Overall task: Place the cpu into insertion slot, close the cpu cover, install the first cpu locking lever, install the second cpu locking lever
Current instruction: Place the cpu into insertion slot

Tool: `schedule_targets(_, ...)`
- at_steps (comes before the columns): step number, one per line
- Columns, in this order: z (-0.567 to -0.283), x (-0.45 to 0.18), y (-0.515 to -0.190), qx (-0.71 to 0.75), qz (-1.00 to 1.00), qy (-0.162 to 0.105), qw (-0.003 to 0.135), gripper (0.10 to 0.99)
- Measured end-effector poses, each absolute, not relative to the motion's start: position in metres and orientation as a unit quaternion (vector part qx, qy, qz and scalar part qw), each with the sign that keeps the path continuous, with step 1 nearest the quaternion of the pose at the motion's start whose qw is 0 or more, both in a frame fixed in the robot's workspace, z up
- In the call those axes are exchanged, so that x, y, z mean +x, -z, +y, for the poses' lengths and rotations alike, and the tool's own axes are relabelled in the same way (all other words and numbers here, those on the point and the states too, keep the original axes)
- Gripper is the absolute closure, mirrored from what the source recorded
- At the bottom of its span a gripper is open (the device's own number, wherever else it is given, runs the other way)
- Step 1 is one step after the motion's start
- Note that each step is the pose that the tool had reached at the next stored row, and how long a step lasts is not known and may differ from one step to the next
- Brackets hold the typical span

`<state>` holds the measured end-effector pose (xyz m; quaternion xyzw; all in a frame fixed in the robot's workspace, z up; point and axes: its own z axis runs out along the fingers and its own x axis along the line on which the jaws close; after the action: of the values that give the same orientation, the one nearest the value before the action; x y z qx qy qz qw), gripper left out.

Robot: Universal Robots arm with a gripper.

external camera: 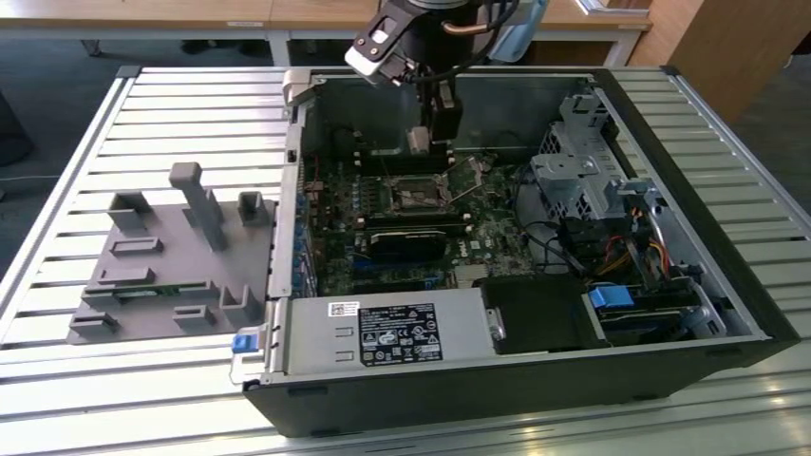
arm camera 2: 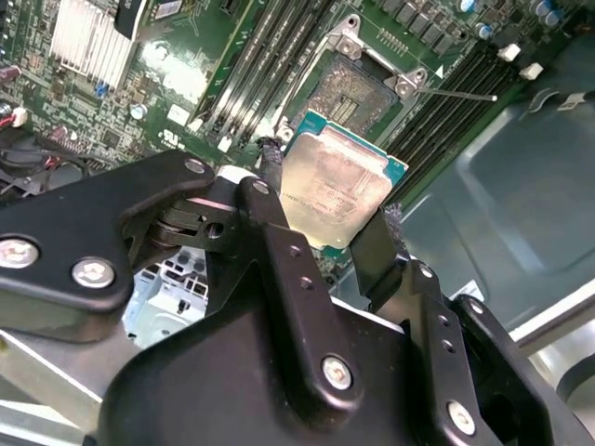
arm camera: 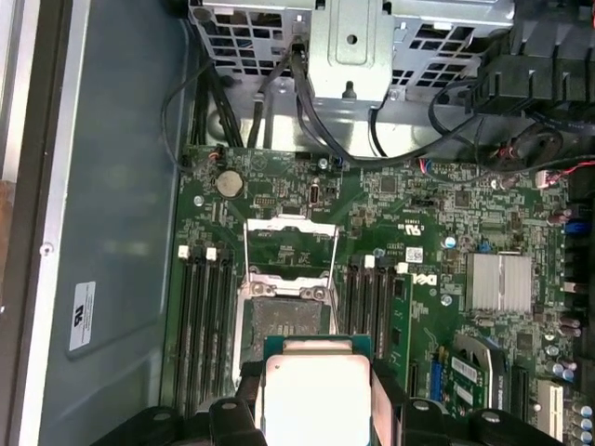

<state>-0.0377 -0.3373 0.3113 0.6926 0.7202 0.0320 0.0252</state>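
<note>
The cpu (arm camera 2: 339,186) is up in the air, clamped in the tool (arm camera 2: 327,200), whose two black fingers (arm camera 2: 374,249) pinch opposite edges with the metal lid facing the wrist cameras. I'd say it's an edge grip so the chip can go down flat. Just beyond the fingertips and beneath them sits the insertion slot (arm camera: 284,321), bare. Past that the cpu cover (arm camera: 288,243) stands flipped open and a thin locking lever (arm camera 2: 456,94) is swung aside, leaving the way down free. It's all inside the open computer case (external camera: 709,313) on the slatted bench (external camera: 76,142).
</note>
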Motion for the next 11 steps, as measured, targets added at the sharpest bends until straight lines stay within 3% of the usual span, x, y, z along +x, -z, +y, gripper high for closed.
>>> schedule_targets(11,-0.335,-0.037,-0.294,0.706,0.707,-0.031,0.026,0.545)
